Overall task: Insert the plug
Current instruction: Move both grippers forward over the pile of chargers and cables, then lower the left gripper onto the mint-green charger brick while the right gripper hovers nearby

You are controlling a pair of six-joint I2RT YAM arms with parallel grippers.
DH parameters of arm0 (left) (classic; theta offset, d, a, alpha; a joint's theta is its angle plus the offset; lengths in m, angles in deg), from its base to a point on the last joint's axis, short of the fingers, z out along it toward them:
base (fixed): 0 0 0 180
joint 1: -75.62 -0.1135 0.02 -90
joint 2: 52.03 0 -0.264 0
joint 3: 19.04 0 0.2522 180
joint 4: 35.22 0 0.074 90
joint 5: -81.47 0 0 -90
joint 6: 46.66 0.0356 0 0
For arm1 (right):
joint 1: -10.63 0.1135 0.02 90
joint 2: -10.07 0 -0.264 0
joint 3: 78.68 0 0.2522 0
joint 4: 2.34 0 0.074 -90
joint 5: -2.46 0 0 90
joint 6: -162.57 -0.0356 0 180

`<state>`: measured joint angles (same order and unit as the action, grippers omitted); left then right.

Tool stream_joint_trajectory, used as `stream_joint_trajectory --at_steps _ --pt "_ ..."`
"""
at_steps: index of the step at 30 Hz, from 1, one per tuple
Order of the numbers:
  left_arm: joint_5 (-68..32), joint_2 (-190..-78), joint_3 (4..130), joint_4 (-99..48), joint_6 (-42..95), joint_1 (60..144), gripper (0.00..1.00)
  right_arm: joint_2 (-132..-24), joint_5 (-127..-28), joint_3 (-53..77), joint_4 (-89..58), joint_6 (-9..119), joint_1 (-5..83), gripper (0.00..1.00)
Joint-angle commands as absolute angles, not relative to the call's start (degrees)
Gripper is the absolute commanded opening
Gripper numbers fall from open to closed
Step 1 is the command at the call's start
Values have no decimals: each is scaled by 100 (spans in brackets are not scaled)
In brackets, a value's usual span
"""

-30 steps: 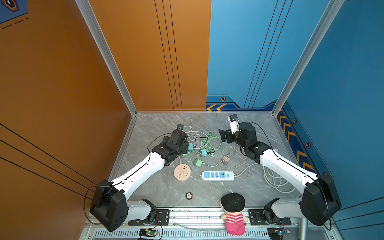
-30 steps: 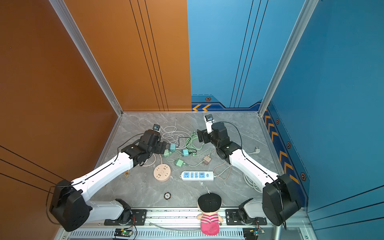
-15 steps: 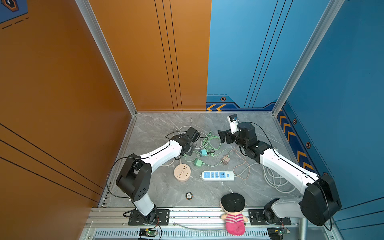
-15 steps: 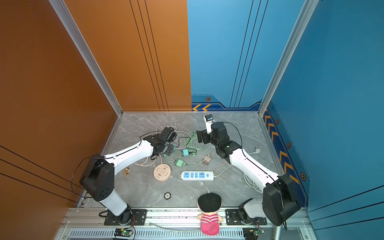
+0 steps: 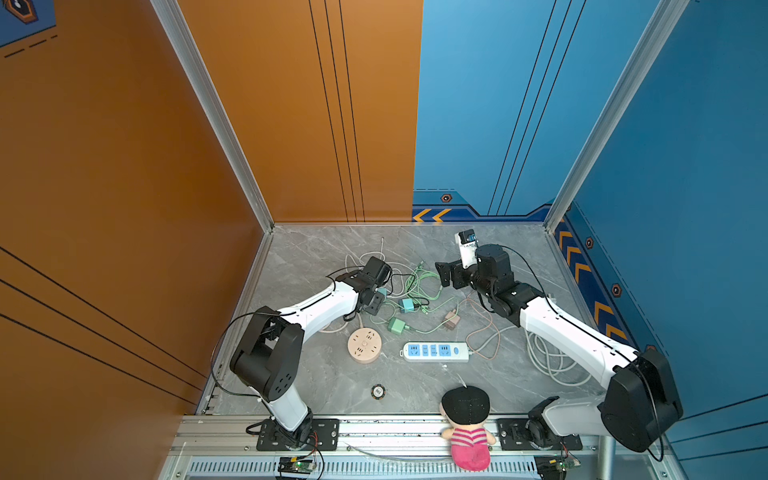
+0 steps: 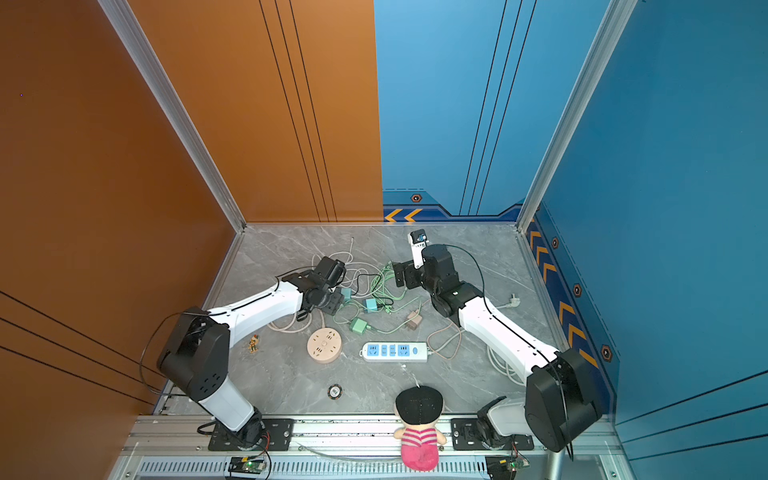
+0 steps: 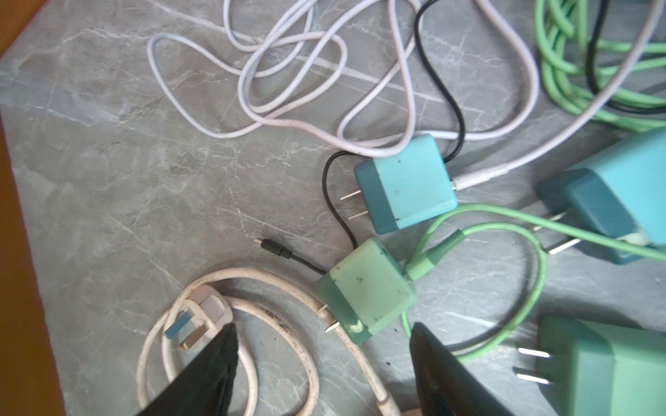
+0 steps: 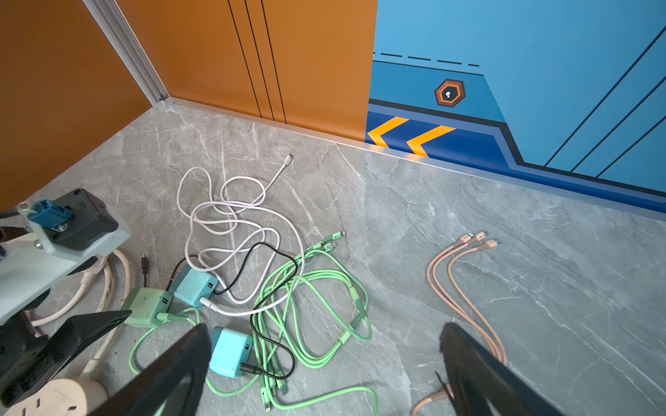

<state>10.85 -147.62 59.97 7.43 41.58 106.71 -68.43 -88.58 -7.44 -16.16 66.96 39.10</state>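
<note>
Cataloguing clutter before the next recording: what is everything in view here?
Round plastic socket hub: one, beige, left of centre.
White plastic power strip, blue outlets: one, white, beside hub.
Cube plastic chargers: four, two blue, two green, central tangle.
Small charger: one, pink, behind strip.
Thin loose cables: several, green, white, black, pink, around chargers.
Thick cords: two, white, one by each arm.
Round disc: one, black, front.
Plush doll, pink dress: one, black-haired, front rail.
Tiny figurine: one, orange-brown, beside left arm.
Left claw: black, open, by a green charger.
Right claw: black, open, above cables.
</note>
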Motion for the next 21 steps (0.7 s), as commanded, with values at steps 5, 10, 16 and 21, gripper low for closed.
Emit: stream_joint_trajectory --at_steps 5,10,16,21 --pt "197 -14708 5993 570 4480 10548 74 -6753 -8807 -680 -1868 6604 3953 100" --pt "84 -14459 5701 659 4676 10332 74 -6749 -8824 -726 -1900 6606 3955 100" --pt "-331 -14494 5652 650 4806 10110 73 -6859 -8712 -684 -1821 6480 3972 100" --pt "-333 -14836 5792 597 4778 10142 71 -6976 -8678 -634 -1806 6340 3998 100"
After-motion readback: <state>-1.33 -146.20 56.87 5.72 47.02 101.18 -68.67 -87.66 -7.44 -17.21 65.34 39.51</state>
